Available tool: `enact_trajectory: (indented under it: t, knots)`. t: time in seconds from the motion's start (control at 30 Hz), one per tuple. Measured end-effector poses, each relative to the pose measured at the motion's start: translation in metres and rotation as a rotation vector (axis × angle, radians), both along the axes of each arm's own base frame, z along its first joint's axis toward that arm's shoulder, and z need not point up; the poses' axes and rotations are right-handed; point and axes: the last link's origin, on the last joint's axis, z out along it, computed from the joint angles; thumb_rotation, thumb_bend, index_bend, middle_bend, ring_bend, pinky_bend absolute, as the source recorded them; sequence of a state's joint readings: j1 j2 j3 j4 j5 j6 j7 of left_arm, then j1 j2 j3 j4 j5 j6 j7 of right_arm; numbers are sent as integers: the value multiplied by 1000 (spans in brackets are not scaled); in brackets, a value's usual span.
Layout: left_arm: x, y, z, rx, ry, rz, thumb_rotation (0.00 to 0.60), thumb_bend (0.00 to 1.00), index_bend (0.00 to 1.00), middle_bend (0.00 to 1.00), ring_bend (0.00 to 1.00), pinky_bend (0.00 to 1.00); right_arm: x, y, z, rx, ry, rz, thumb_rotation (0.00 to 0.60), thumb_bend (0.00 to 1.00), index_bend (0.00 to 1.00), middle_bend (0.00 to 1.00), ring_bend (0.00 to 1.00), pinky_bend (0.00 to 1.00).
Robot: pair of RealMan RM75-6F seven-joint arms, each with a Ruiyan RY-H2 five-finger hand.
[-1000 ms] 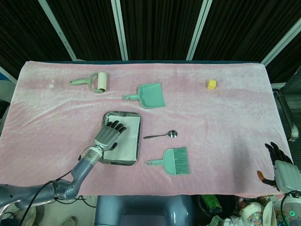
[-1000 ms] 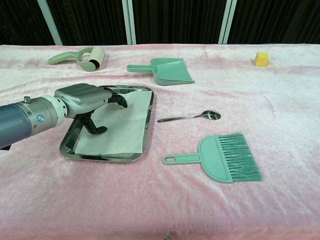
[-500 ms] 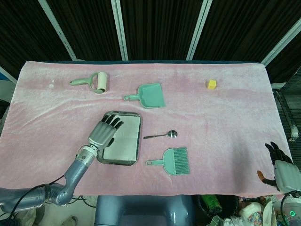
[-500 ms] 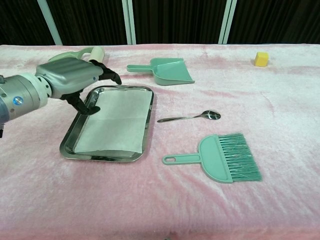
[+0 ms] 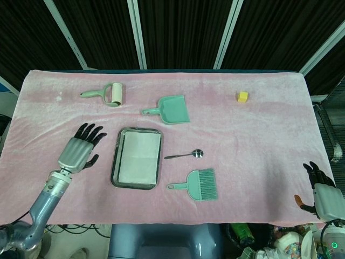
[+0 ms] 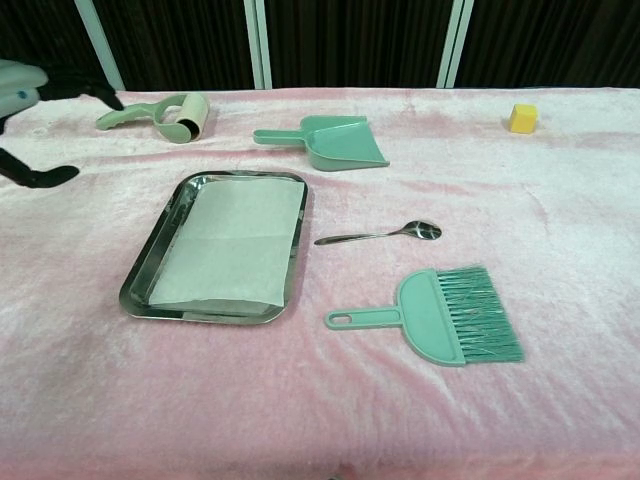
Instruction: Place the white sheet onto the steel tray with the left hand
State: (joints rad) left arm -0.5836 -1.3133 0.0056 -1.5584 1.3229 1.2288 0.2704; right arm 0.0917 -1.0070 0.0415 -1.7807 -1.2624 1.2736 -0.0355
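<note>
Item: white sheet (image 5: 139, 156), lay flat inside the steel tray (image 5: 115, 162). Our left hand (image 5: 80, 152) had withdrawn from over the tray to its left, fingers spread, empty. We judged placement complete. Right hand (image 5: 322, 197): far right of tray, idle, empty.

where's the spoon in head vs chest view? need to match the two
Head view: the spoon lies centre, just right of the steel tray, above the hand brush.
Chest view: the spoon lies centre, right of the steel tray, above the hand brush.
Shared landmark: the green dustpan, further back on the table in both.
</note>
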Motion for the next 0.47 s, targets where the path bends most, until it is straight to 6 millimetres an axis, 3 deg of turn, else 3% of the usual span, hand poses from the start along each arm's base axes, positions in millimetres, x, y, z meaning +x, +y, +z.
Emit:
enact_trajectory:
  t: [0.3,0.47]
  knots:
    - [-82,-46,44,60,-93,153,600,359,140,56,0,16,8,-3,3,-34,30,116,600,240,0,7,92,155]
    - [-99,-60,59,97,-91,181,600,359,140,55,0,16,10,-2,3,-60,58,208,600,240,0,6,90,155]
